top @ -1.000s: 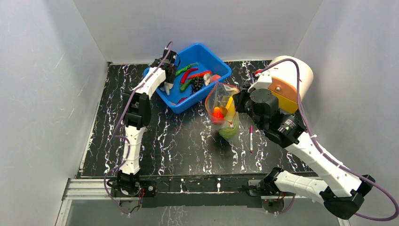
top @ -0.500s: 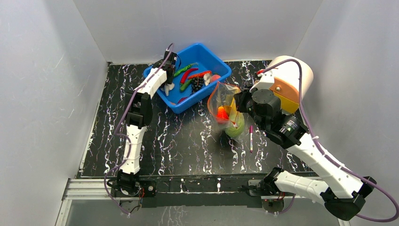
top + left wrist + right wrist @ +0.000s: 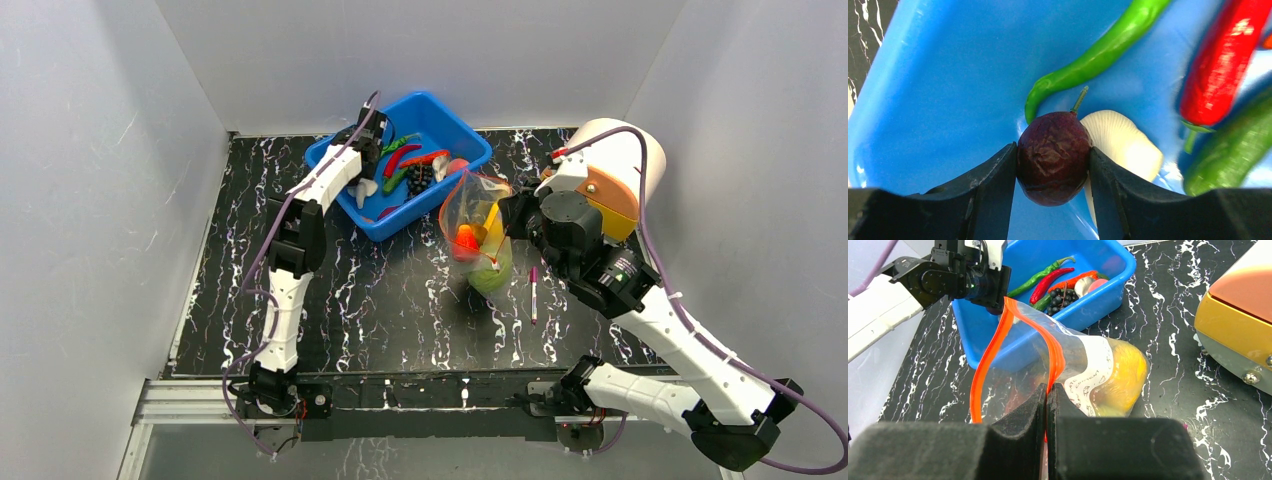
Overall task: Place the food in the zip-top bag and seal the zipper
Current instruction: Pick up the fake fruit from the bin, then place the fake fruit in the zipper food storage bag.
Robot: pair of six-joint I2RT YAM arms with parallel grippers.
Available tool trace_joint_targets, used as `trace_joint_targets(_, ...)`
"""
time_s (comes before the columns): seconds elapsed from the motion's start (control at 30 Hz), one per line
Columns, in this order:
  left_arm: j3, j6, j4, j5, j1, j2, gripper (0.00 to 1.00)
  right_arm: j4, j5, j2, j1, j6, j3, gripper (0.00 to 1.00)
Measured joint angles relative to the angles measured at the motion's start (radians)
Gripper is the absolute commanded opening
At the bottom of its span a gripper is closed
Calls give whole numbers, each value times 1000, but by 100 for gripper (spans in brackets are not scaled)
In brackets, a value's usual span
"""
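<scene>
My left gripper [image 3: 1053, 165] is shut on a wrinkled dark purple-brown fruit [image 3: 1054, 156] with a thin stem, held over the blue tub [image 3: 938, 100]; in the top view this gripper [image 3: 365, 150] is at the tub's left end. My right gripper [image 3: 1047, 395] is shut on the red-orange zipper [image 3: 1055, 352] of the clear zip-top bag [image 3: 1088, 365], whose mouth gapes open. The bag [image 3: 478, 235] holds a yellow piece [image 3: 1120, 375], an orange-red piece [image 3: 463, 240] and a round green melon [image 3: 490, 275].
The tub [image 3: 460, 135] holds a green chili [image 3: 1098, 52], a red chili [image 3: 1220, 60], a white mushroom [image 3: 1120, 145] and black grapes [image 3: 1060, 297]. A pink-capped pen [image 3: 533, 293] lies right of the bag. A white and orange cylinder [image 3: 620, 165] stands at the back right.
My left gripper has shifted a little right over the tub with the dark fruit in it. My right gripper has barely moved, and the bag has swung slightly.
</scene>
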Motion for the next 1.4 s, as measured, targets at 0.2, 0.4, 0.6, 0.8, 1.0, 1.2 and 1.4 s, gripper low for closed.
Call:
trace_joint_targets(0.2, -34, -45, -20, 42, -18, -100, 27, 2, -23, 0, 0, 29, -12, 0)
trace_joint_targets(0.4, -134, -87, -18, 112, -17, -249, 28, -1, -61, 5, 0, 78, -32, 0)
trace_joint_targets(0.6, -225, -147, -15, 245, -14, -385, 28, 3, -90, 10, 0, 124, -49, 0)
trace_joint_targets(0.8, -322, -183, -16, 420, -14, -524, 27, 1, -99, 51, 0, 167, -57, 0)
trace_joint_targets(1.0, -456, -245, 16, 609, -14, -708, 26, 0, -110, 133, 0, 200, -56, 0)
trace_joint_targets(1.2, -631, -367, 117, 827, -16, -883, 26, 3, -122, 181, 0, 217, -33, 0)
trace_joint_targets(1.4, -821, -548, 310, 1040, -23, -995, 25, 5, -125, 191, 0, 220, -16, 0)
